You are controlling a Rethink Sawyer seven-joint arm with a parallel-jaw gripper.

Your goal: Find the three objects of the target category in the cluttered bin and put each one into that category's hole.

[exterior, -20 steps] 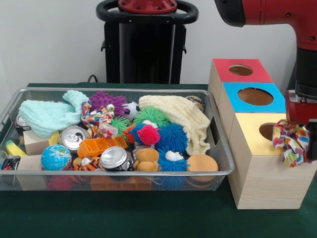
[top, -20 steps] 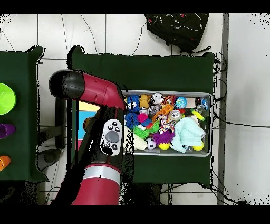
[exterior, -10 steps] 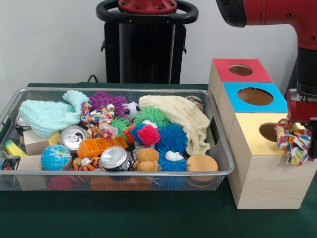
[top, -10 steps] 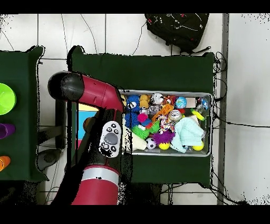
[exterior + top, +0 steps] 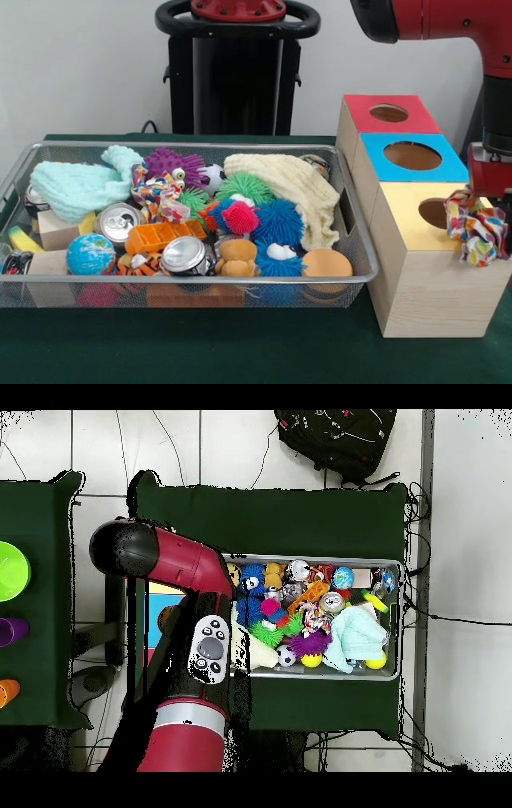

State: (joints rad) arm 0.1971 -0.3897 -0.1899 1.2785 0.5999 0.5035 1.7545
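Observation:
In the front view my gripper [image 5: 490, 218] hangs at the far right, shut on a multicoloured patterned cloth [image 5: 478, 233]. The cloth dangles just right of the hole [image 5: 434, 212] in the yellow-topped box [image 5: 404, 220], its lower end against the box's right edge. A similar patterned cloth [image 5: 158, 192] lies in the wire bin [image 5: 184, 280] among the clutter, with a mint cloth [image 5: 76, 188] and a cream cloth [image 5: 298, 190]. In the overhead view my arm [image 5: 185, 569] covers the boxes and hides the gripper.
A blue-topped box [image 5: 412, 156] and a red-topped box [image 5: 390, 114], each with a hole, stand behind the yellow one. The bin also holds spiky balls, drink cans, a globe ball, wooden blocks and a toy bear. A black bag [image 5: 335, 439] lies beyond the table.
The gripper with the patterned cloth has drifted a little to the right in the front view, past the yellow box's hole. The bin's contents have not moved.

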